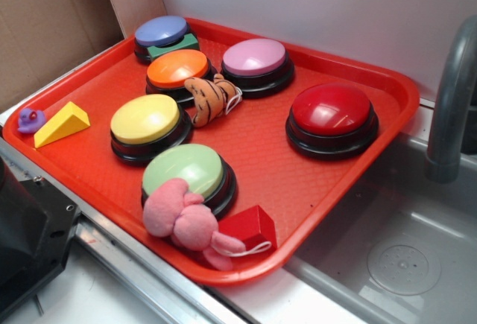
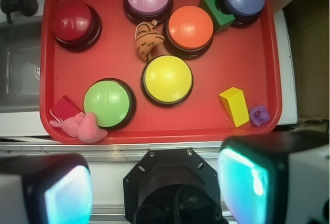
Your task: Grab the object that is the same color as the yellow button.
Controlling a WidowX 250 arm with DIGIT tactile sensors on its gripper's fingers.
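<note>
Six big round buttons are seen on a red tray (image 1: 358, 182). The yellow button (image 1: 145, 119) sits near the middle of the tray, with a shiny yellow top and a black base. Just behind it is an orange button (image 1: 177, 68), and a green button (image 1: 183, 169) is in front of it. A blue button (image 1: 162, 31), a pink-purple button (image 1: 254, 56) and a red button (image 1: 331, 108) are also seen on the tray.

The yellow wedge block (image 1: 62, 124) is found at the left side of the tray, near the rim. It is set apart from the yellow button, with bare tray between them. A tiny purple toy (image 1: 30, 120) is placed just beside the block, at the tray's edge.

A small striped tiger toy (image 1: 211, 98) is laid between the orange button and the pink-purple button. A pink soft toy (image 1: 182, 220) is leaned against the green button, and a red block (image 1: 252, 227) is seen right beside it. A green block (image 1: 173, 46) is tucked against the blue button. A grey sink (image 1: 402, 257) is seen next to the tray.

In the wrist view, the gripper (image 2: 154, 190) is held above the table edge, well away from the yellow wedge block. Its two fingers (image 2: 242, 180) are spread wide, and nothing is held between them.
</note>
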